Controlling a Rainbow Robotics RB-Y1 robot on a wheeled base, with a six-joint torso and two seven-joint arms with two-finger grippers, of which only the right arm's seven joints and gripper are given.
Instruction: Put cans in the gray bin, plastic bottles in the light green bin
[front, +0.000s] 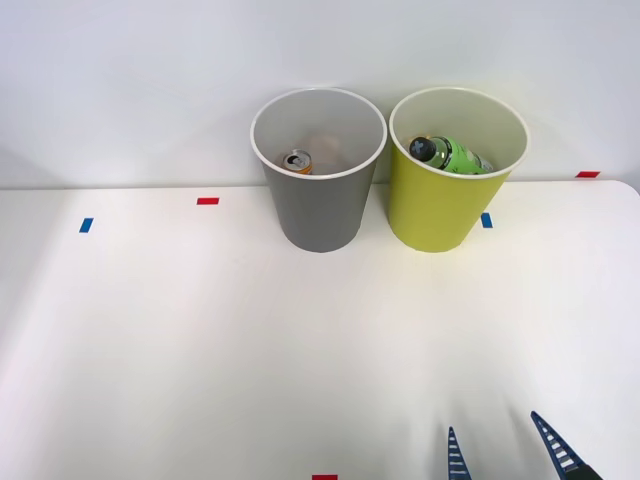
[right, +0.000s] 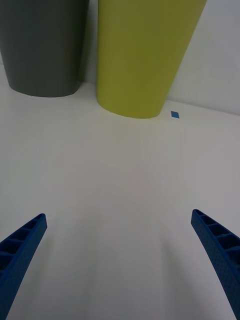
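The small orange aluminium can (front: 297, 161) is lying inside the round gray plastic bin (front: 318, 205). The green-labelled plastic bottle (front: 450, 155) is resting inside the lime plastic bin (front: 440, 205) beside it. The right gripper (front: 503, 448) is hovering near the table edge, jaws spread, holding nothing.

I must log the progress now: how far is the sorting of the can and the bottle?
It looks finished. The small orange aluminium can lies inside the round gray plastic bin, and the green-labelled plastic bottle lies inside the round lime plastic bin. The right gripper is open, holding nothing. Nothing left to sort shows on the white table.
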